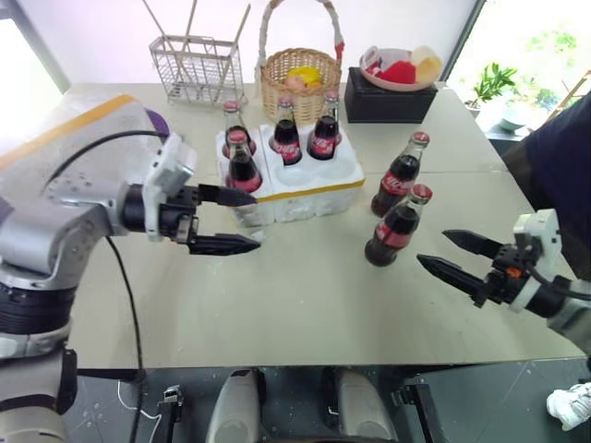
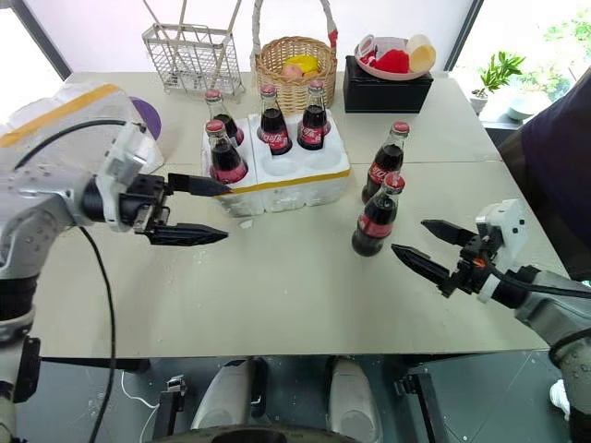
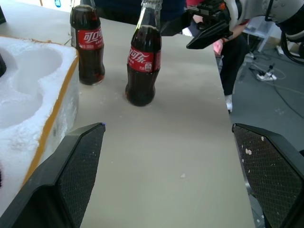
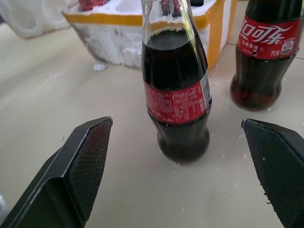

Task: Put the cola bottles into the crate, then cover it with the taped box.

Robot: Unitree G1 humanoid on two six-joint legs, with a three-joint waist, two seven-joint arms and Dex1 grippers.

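Fingers of both grippers stand wide apart and hold nothing: the left gripper (image 1: pixel 226 220) hangs just in front of the crate (image 1: pixel 309 180), pointing across toward the right, while the right gripper (image 1: pixel 452 256) hovers low over the table (image 1: pixel 295 305), aimed at the nearer of two loose cola bottles. That nearer bottle (image 1: pixel 399 226) stands upright on the table to the right of the crate, and the right wrist view shows it centred between the open fingers (image 4: pixel 78 166), not touched. A second loose bottle (image 1: pixel 402 173) stands upright just behind it, close but apart. Four more bottles sit upright in the crate's wells: two on the left side (image 1: pixel 242 161) and two along the back (image 1: pixel 286 131), leaving the front wells bare. Part of the taped box (image 1: pixel 65 129), with a yellow band, shows at the far left behind the left arm. At the table's back edge stand a wire rack (image 1: pixel 196 66), a wicker basket (image 1: pixel 300 81) and a small black box (image 1: pixel 388 100) carrying a plate of food.
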